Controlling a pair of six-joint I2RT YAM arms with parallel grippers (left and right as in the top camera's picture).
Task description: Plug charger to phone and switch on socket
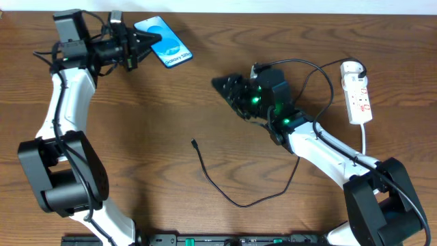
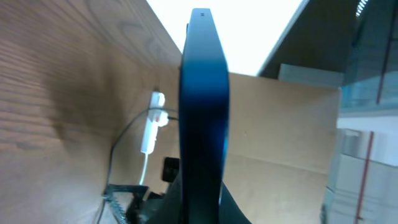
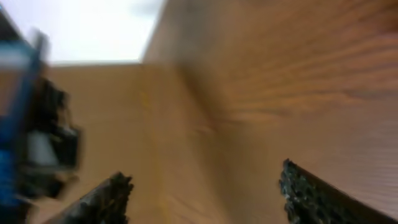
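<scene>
Right wrist view is motion-blurred; the phone (image 3: 11,143) is a blue smear cut by the left edge. Overhead, the charger (image 1: 239,205) tip detail is unresolvable.

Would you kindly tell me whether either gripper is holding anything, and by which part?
The left gripper holds the phone by one long side, its faces between the fingers. The right gripper is open and holds nothing.

The overhead view is sharp and evenly lit, with soft shadows on the table (image 1: 171,102). The right wrist view is blurred. The left wrist's top glares white.
</scene>
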